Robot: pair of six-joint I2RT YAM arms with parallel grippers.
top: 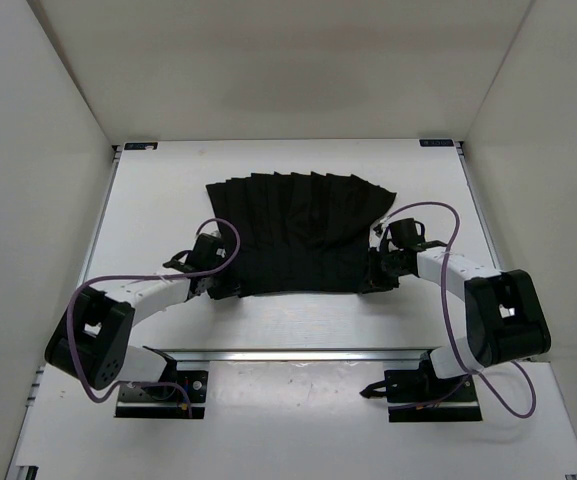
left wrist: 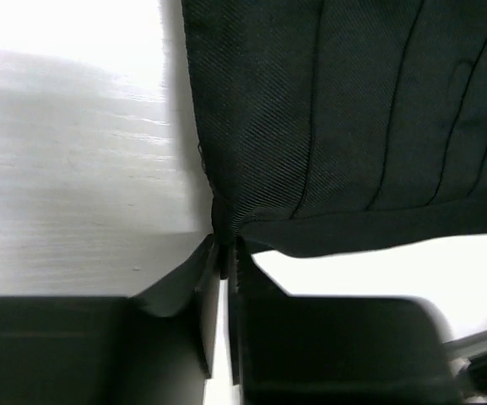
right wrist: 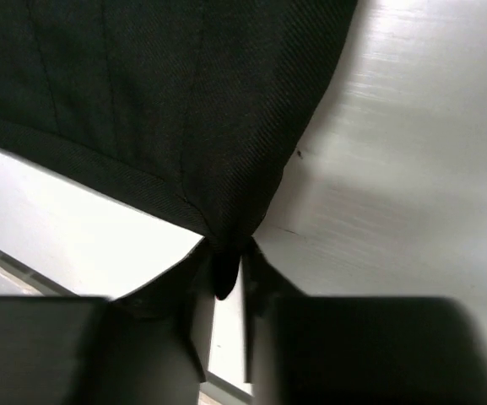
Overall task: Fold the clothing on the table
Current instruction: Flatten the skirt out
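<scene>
Black pleated garment (top: 298,235), seemingly a skirt, lying spread flat on the white tabletop (top: 298,320) just beyond the silver rail (top: 298,354), its long straight edge running parallel to the rail and its stepped pleat ends on the side away from it.

My left jaws are clenched on the corner of the garment nearest the rail's left end. My right jaws are clenched on the matching corner nearest the rail's right end. In each wrist view the cloth bunches into a small tuck that disappears between my two closed fingers, so I judge both grips to be on fabric rather than on bare tabletop.

Handling, as I judge it: the material is light, limp and matte, with a fine twill weave and sewn or pressed pleat lines. It has no stiffness of its own, so it will sag between my two holds and drape wherever it is unsupported. It looks neither fragile nor slippery, but a pinch this close to the very corner holds only a little cloth and could pull free if I tug unevenly.

The rail-side corners are the right holds. Lifting both together and carrying them away from the rail, evenly tensioned, should keep the pleats aligned.
</scene>
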